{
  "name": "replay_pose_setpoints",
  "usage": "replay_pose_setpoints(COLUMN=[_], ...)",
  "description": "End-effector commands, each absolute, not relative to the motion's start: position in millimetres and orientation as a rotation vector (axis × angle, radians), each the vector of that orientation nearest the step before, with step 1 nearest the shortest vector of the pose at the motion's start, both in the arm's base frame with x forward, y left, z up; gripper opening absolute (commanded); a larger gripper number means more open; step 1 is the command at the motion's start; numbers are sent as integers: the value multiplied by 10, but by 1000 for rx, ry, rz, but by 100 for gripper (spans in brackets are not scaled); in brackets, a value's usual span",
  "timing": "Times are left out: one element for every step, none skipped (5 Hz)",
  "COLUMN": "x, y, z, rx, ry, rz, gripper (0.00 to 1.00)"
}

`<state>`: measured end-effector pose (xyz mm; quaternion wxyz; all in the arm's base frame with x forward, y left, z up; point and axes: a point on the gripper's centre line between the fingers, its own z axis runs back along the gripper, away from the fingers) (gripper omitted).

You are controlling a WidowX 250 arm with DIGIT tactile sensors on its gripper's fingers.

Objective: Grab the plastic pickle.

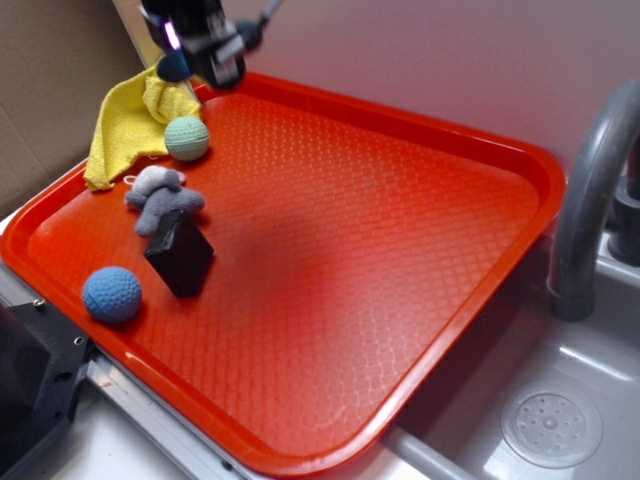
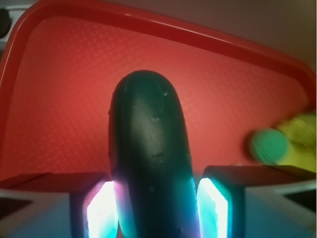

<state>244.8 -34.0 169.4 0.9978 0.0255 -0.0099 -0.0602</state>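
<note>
On the red tray (image 1: pixel 420 300), a blue crochet ball (image 1: pixel 112 293) lies at 9 o'clock, with a black block (image 1: pixel 180 256), grey plush toy (image 1: pixel 160 196), green ball (image 1: pixel 187 138) and yellow cloth (image 1: pixel 130 122) toward 11 o'clock. Above the tray's 11 o'clock corner, the gripper (image 2: pixel 157 208) hangs with jaws clamped on the plastic pickle (image 2: pixel 148 153). The pickle is held clear of the tray surface.

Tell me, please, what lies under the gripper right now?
The gripper holds the pickle above the red tray. Bare tray shows around it; the patch straight beneath the pickle is covered.
</note>
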Motion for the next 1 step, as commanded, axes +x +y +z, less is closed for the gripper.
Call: replay_pose_setpoints(x=[2254], y=[-363], z=[2190], rx=[90], ry=[-100], rz=[-51], gripper=[0])
